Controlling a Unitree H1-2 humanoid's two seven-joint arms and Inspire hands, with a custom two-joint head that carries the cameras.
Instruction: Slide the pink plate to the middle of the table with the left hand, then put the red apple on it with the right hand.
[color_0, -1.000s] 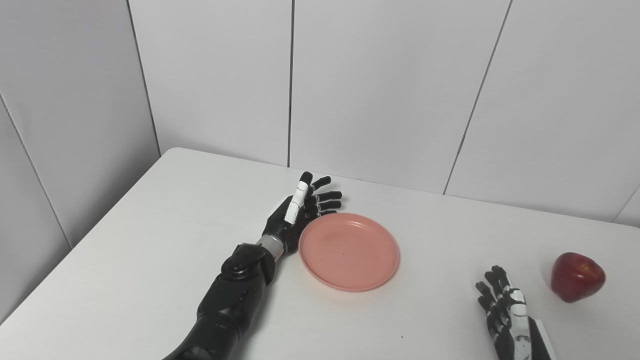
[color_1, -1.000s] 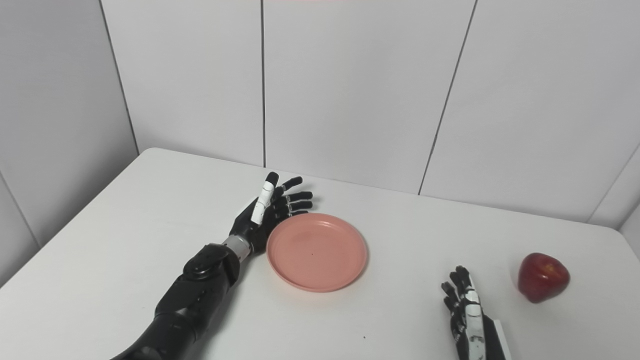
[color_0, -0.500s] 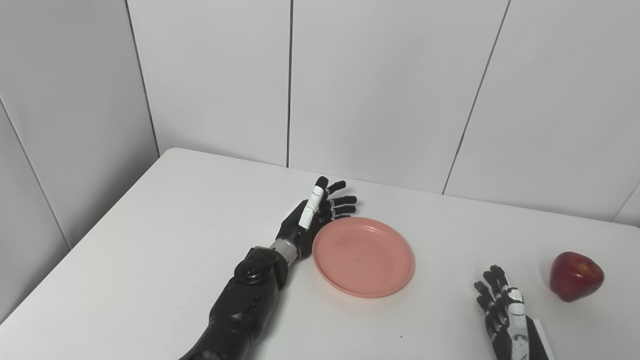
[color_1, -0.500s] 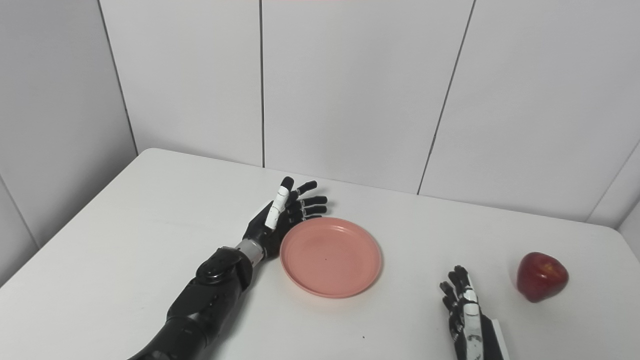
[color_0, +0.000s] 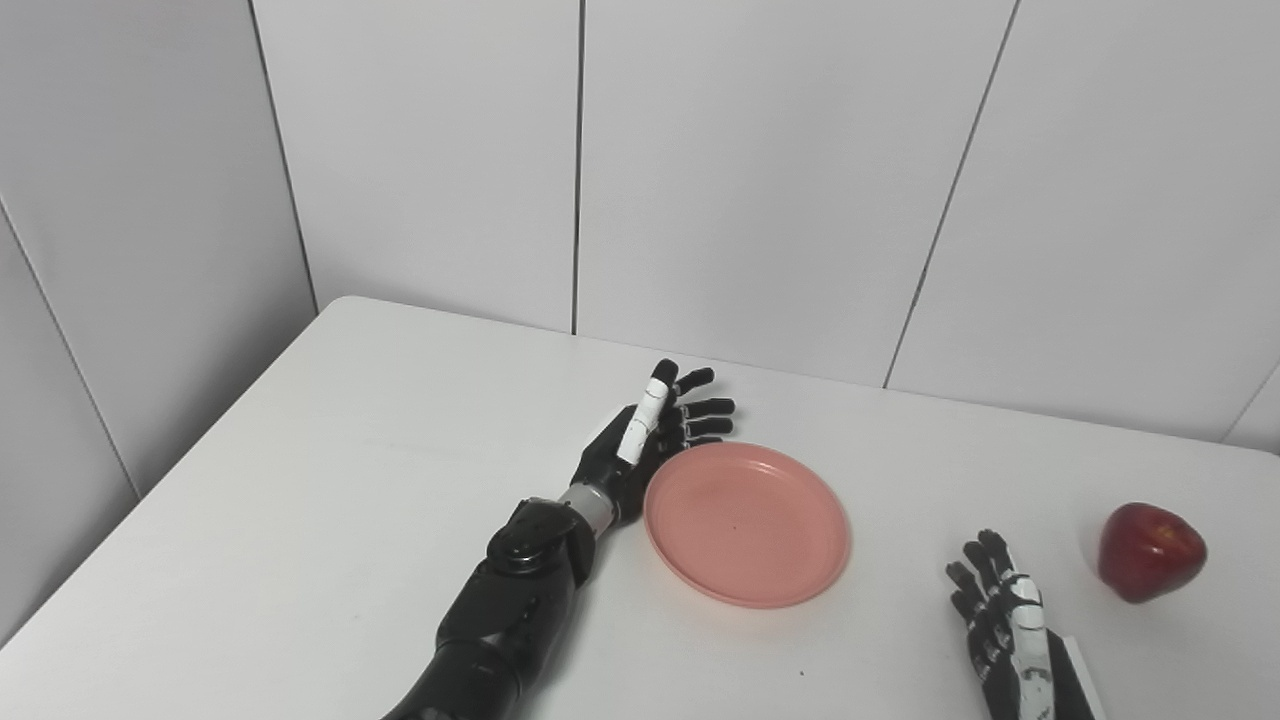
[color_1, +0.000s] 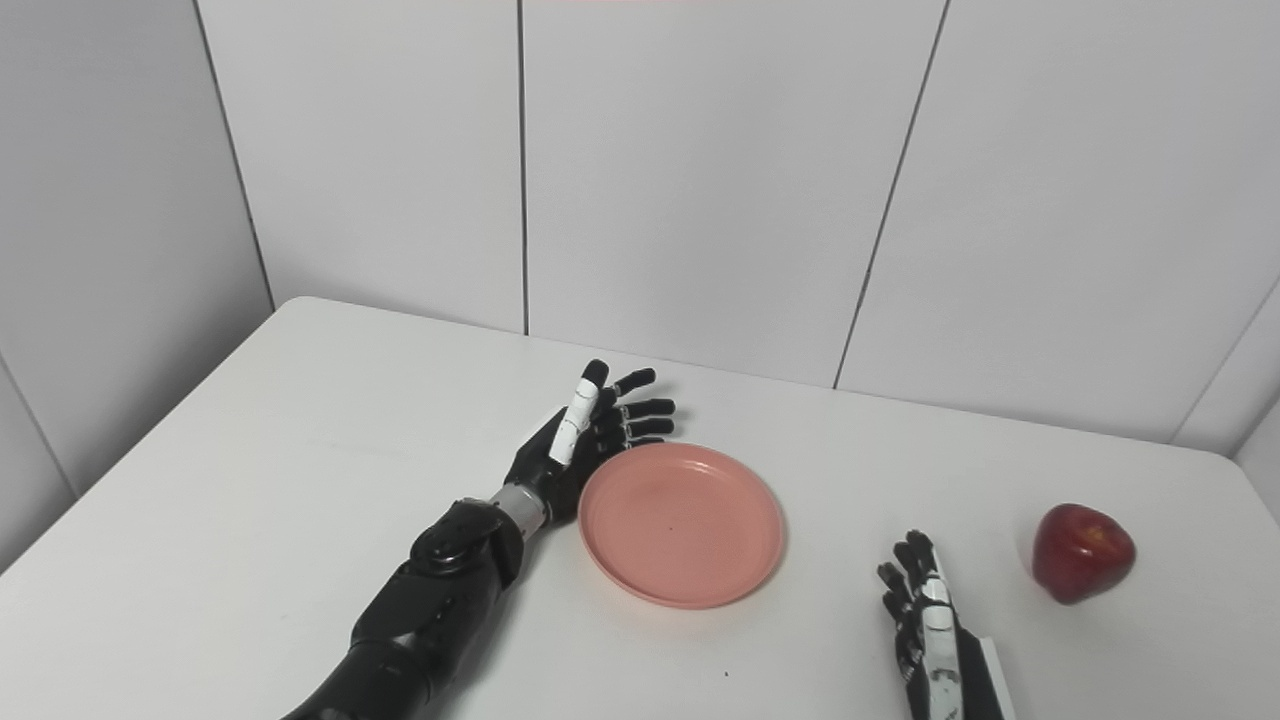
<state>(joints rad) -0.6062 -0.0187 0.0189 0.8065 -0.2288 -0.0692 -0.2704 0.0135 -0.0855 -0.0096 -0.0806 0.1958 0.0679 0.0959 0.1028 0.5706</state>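
Our left hand (color_0: 645, 445) has its fingers spread apart, pressed flat against the left edge of the pink plate (color_0: 748, 524). So we push right. Our right hand (color_0: 1005, 625) waits with fingers apart, near the red apple (color_0: 1150, 552).

Empty pink plate (color_0: 748, 524) flat mid-table; red apple (color_0: 1150, 551) well apart, far right.

right hand between plate (color_0: 747, 522), apple (color_0: 1150, 551)
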